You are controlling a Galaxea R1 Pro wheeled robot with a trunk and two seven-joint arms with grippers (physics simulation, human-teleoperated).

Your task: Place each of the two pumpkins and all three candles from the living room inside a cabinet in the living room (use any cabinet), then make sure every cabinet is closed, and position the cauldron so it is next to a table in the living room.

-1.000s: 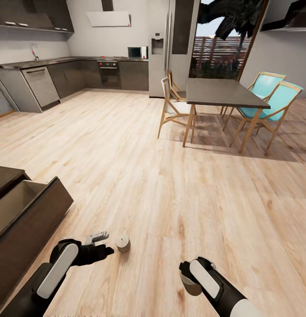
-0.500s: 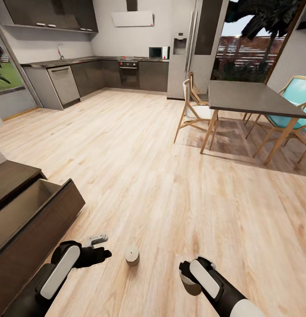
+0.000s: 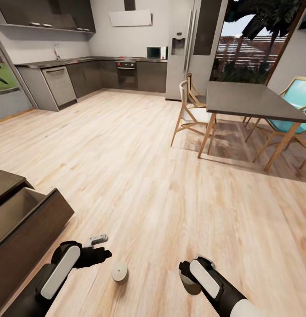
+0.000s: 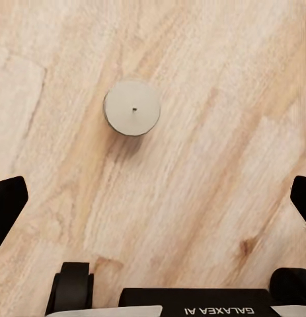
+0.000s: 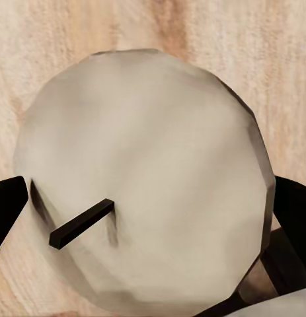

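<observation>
- Holding one squat, pale grey cylindrical candle with a dark wick (image 5: 143, 185) pinched in our right gripper (image 3: 191, 281), we risk losing it if the grip is shallow: the right wrist view shows the dark fingers only at the candle's flanks, so how firmly it is held we cannot tell.
- Our left gripper (image 4: 153, 198) hangs spread wide and empty over the pale wood plank floor (image 3: 139, 145), with a second short grey round candle (image 3: 120, 271) standing upright on the boards just beside it in the head view.
- Coming down off-centre could let a fingertip clip the rim and tip the candle, and a round candle on its side would likely roll away.
- The long dark-brown wooden cabinet with its pulled-out beige-lined drawer (image 3: 25, 220) sits near our left arm; swinging towards it carelessly could knock the arm against the drawer front.
</observation>
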